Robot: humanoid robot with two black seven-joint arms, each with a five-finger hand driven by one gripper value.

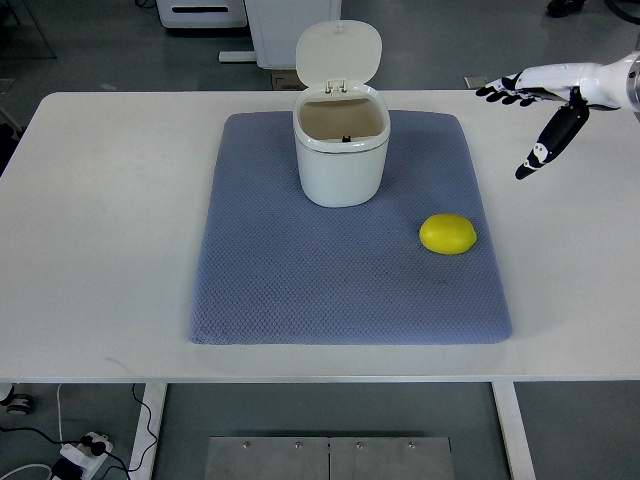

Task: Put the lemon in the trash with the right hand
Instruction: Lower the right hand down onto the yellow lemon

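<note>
A yellow lemon [447, 234] lies on the right part of a blue-grey mat [300, 280]. A small white trash bin [341, 145] stands on the mat's far middle, its lid tipped up and its inside open. My right hand [520, 125] comes in from the right edge, above the bare table beyond the mat's far right corner. Its fingers are spread and hold nothing. It is well up and to the right of the lemon. The left arm does not show.
The white table [100, 230] runs past the mat on all sides. Beyond the far edge stands white equipment [290, 30] on the floor. A power strip and cables [80, 455] lie on the floor at the lower left.
</note>
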